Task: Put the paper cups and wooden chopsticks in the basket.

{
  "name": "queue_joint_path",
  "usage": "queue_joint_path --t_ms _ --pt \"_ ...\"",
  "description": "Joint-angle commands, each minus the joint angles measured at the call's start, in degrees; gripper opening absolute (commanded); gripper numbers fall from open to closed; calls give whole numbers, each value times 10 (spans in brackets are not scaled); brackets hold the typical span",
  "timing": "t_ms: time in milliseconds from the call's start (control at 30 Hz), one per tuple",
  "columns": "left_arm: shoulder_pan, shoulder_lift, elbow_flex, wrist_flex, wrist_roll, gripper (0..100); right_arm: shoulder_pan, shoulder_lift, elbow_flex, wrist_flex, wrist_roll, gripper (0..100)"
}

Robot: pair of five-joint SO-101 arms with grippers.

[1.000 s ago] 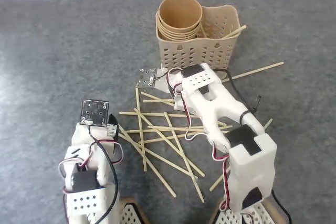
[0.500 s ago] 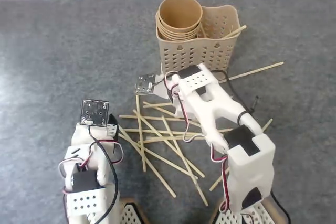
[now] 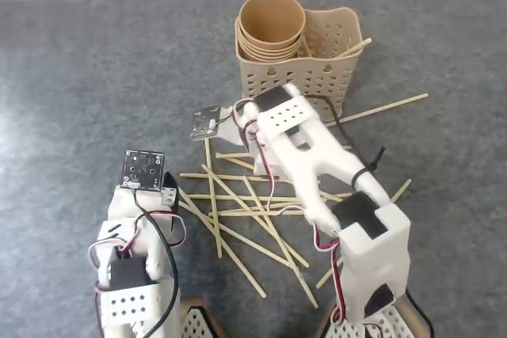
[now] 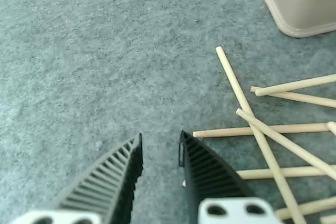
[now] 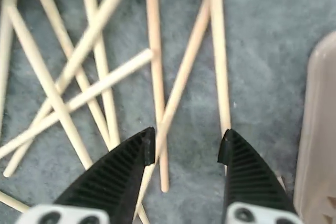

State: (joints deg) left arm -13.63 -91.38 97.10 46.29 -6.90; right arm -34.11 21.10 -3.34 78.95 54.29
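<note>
On the grey mat [image 3: 79, 77] in front of the basket [image 3: 333, 61], chopsticks [image 3: 238, 195] lie crossed and loose; paper cups [image 3: 272, 21] sit stacked inside the basket. My right gripper [image 5: 186, 140] hangs over sticks just beside the basket, jaws apart; my left gripper [image 4: 160, 136], jaws slightly apart, holds nothing at the pile's edge.

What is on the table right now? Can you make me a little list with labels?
paper cups: stacked inside the basket
basket: beige, at the far side of the grey mat
wooden chopsticks: many scattered on the mat, one in the basket
left gripper: open, over bare mat beside the chopsticks
right gripper: open, above the chopsticks near the basket
</note>
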Motion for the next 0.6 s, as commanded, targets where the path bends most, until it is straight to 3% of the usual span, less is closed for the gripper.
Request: queue_joint_path --t_ms 0,167,567 --pt "4 0 -3 -14 -4 106 -14 -5 -1 -8 -10 201" --pt "4 0 -3 -14 -4 106 -11 34 2 -19 -9 195" --pt "4 0 -3 -14 -4 106 -12 73 0 -31 -6 9"
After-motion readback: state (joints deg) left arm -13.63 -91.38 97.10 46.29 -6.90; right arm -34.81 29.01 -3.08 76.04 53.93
